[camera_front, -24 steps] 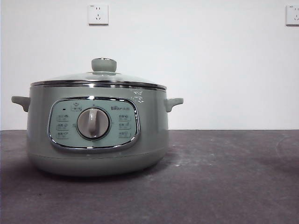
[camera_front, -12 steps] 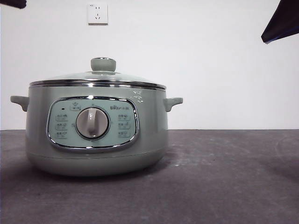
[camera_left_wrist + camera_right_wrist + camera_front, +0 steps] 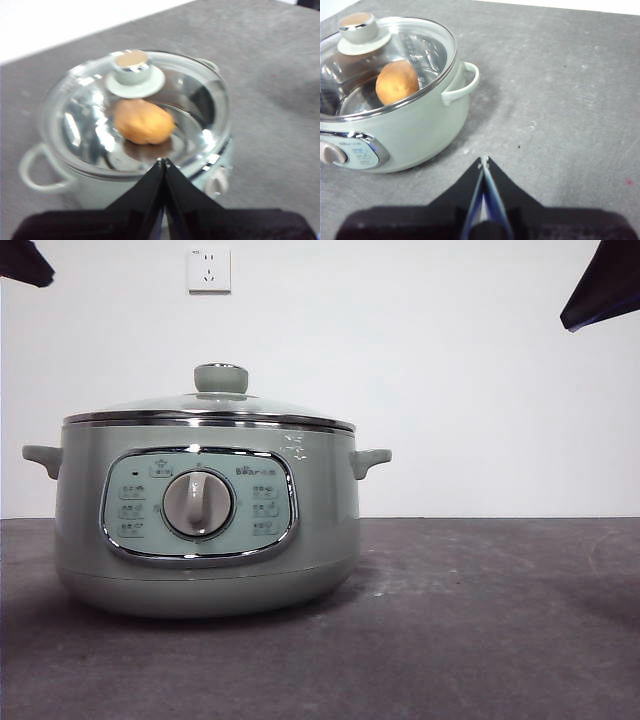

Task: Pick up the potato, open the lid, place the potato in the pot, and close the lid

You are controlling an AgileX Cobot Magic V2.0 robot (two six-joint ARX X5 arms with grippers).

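Left pincer (image 3: 164,161) pressed together above pot (image 3: 205,530); right pincer (image 3: 484,160) likewise, beside pot. Potato (image 3: 143,121) inside, lid (image 3: 135,107) on. Glass lid fragile, slick; grab knob (image 3: 132,67).

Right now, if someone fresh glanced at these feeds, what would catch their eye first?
The big sage-green pot dominates the front view, standing on the dark table with its glass lid on. Through the glass, both wrist views show the potato already lying inside the pot. The left gripper hangs shut above the pot, and the right gripper is shut over bare table beside it.
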